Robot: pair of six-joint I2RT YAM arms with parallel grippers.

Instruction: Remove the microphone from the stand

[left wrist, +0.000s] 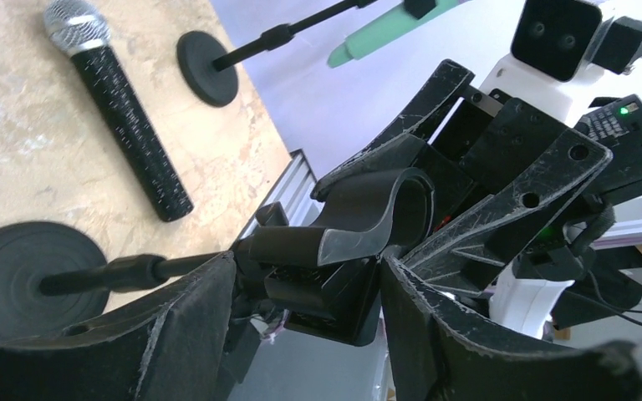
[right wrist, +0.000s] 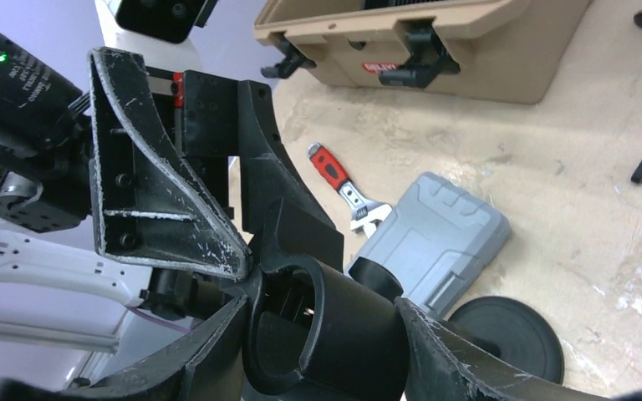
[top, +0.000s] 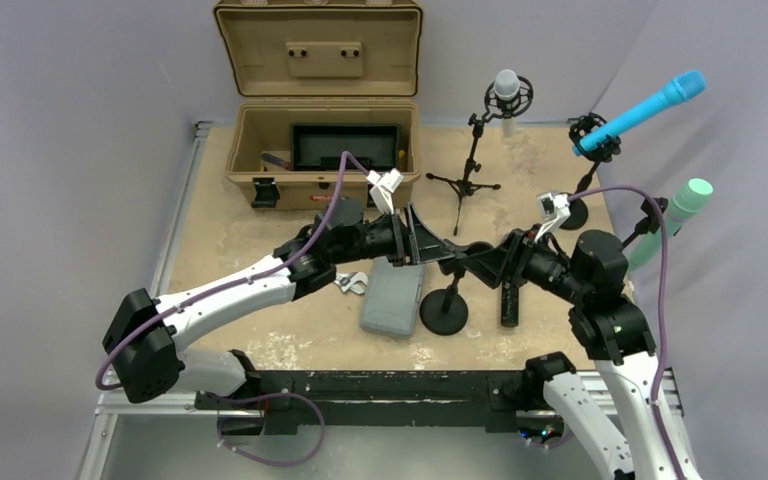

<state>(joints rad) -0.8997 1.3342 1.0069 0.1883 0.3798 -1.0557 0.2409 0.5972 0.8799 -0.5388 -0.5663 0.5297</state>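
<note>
A black microphone with a silver grille lies flat on the table, beside the stand's round base; the left wrist view shows the microphone apart from the base. The stand's black clip is an empty tube. My right gripper is shut on it, a finger pressed to each side. My left gripper is shut on the joint block under the clip. From above, both grippers meet at the stand's top, left and right.
A grey plastic case and a red-handled wrench lie left of the base. An open tan box stands behind. A tripod with a white microphone, a blue microphone and a green microphone stand at the back right.
</note>
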